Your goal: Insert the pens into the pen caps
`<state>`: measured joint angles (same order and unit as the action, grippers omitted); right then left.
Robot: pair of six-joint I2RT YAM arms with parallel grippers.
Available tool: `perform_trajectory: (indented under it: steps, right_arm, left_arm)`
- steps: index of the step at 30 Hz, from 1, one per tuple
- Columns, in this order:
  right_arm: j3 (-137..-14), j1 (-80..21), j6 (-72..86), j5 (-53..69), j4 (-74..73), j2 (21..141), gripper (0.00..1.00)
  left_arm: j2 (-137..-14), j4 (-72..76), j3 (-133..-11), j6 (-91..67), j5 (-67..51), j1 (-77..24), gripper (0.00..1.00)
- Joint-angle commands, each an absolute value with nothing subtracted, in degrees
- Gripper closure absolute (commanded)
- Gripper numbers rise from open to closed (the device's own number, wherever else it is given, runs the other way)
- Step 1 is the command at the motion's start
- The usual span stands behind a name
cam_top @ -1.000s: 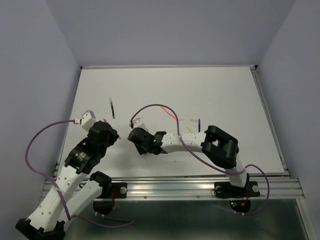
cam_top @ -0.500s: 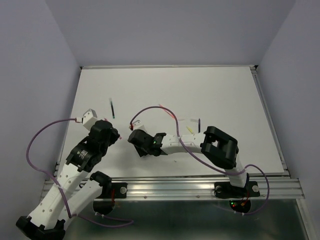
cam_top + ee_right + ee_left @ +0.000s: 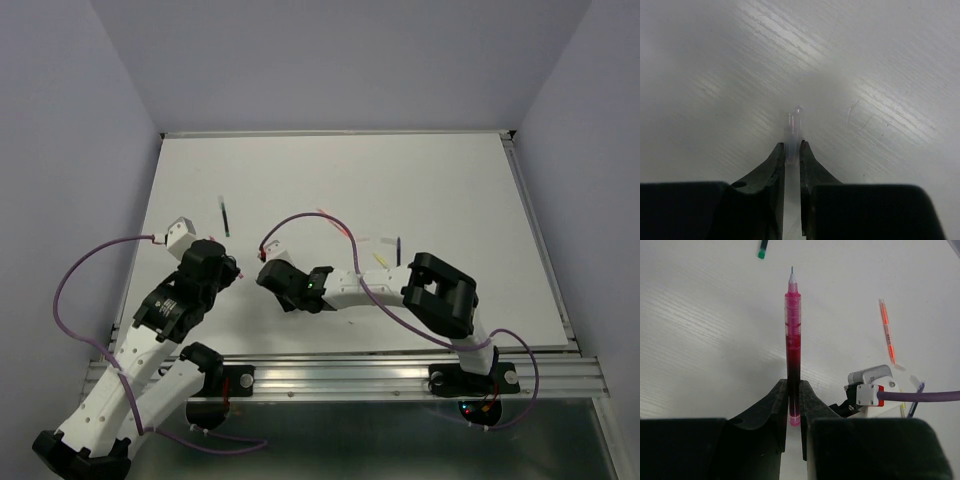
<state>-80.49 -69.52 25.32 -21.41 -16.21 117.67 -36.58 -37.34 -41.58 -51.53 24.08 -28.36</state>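
Observation:
My left gripper [image 3: 793, 385] is shut on a pink-red pen [image 3: 793, 330], whose fine tip points away from the wrist over the white table [image 3: 705, 340]. In the top view this gripper [image 3: 228, 268] sits left of centre, facing my right gripper [image 3: 268, 278]. The right gripper [image 3: 792, 146] is shut on a pale translucent pen cap [image 3: 793, 125], which sticks out past the fingertips just above the table. Loose pens lie further back: a dark green one [image 3: 225, 216], an orange one [image 3: 338, 225], a yellow one [image 3: 379, 259] and a dark blue one [image 3: 399, 248].
The right wrist's camera block and purple cable [image 3: 870, 385] show to the right of the held pen. A small pale cap [image 3: 914, 380] lies near the orange pen [image 3: 887, 332]. Grey walls enclose the table on three sides.
The right gripper's jaws have closed on the pen cap. The left arm, still holding the pink-red pen, has shifted slightly.

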Motion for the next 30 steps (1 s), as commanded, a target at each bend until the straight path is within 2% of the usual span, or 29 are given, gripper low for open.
perform_trajectory:
  steps: [1, 2, 6, 11, 14, 15, 17, 19, 20, 23, 26, 28, 30]
  right_arm:
    - [-78.2, -70.1, 21.3, -24.3, -15.8, 115.0, 0.94]
    - [-77.4, -69.6, 20.1, -25.4, -15.5, 113.6, 0.99]
    - [-73.7, -66.1, 17.8, -21.4, -13.0, 110.0, 0.99]
    - [-65.6, -61.1, 5.8, -10.7, -2.8, 98.5, 0.99]
    - [-59.8, -54.6, -3.3, -3.0, 2.2, 90.9, 0.99]
    - [-58.5, -53.1, -9.5, 4.1, 3.9, 88.8, 0.99]
    - [-54.6, -50.5, -18.1, 10.7, 4.7, 82.7, 0.99]
    - [-52.9, -49.8, -29.3, 11.9, 4.6, 79.1, 0.99]
    - [-52.5, -49.1, -36.5, 13.4, 2.6, 76.3, 0.99]
    - [-52.4, -46.6, -44.0, 15.3, -1.0, 72.1, 0.99]
    - [-53.5, -44.8, -51.9, 17.0, -4.1, 70.3, 0.99]
    - [-57.8, -42.6, -60.3, 21.5, -10.9, 70.9, 0.99]
    - [-63.2, -40.9, -66.4, 21.2, -19.7, 73.3, 0.99]
  left_arm:
    - [-36.0, -35.4, -41.9, -50.2, 25.6, -28.1, 1.00]
    - [-36.1, -35.2, -41.9, -49.8, 25.1, -28.1, 1.00]
    - [-36.2, -33.8, -42.3, -47.8, 23.7, -28.1, 1.00]
    - [-35.4, -27.3, -42.3, -40.9, 16.7, -28.1, 1.00]
    - [-35.2, -21.8, -42.3, -35.3, 7.4, -28.0, 1.00]
    - [-35.1, -20.6, -42.3, -32.7, 2.5, -28.1, 1.00]
    - [-35.6, -18.0, -43.1, -30.2, -3.0, -28.1, 1.00]
    - [-36.3, -17.1, -44.0, -26.8, -10.5, -28.1, 1.00]
    - [-37.1, -15.9, -44.5, -26.1, -16.3, -28.1, 1.00]
    - [-39.0, -12.8, -44.7, -24.9, -27.4, -28.0, 1.00]
    - [-40.7, -11.8, -45.4, -23.7, -34.3, -28.2, 1.00]
    - [-42.0, -12.0, -46.0, -22.9, -41.3, -28.2, 1.00]
    - [-42.2, -12.7, -46.4, -22.2, -46.4, -28.2, 1.00]
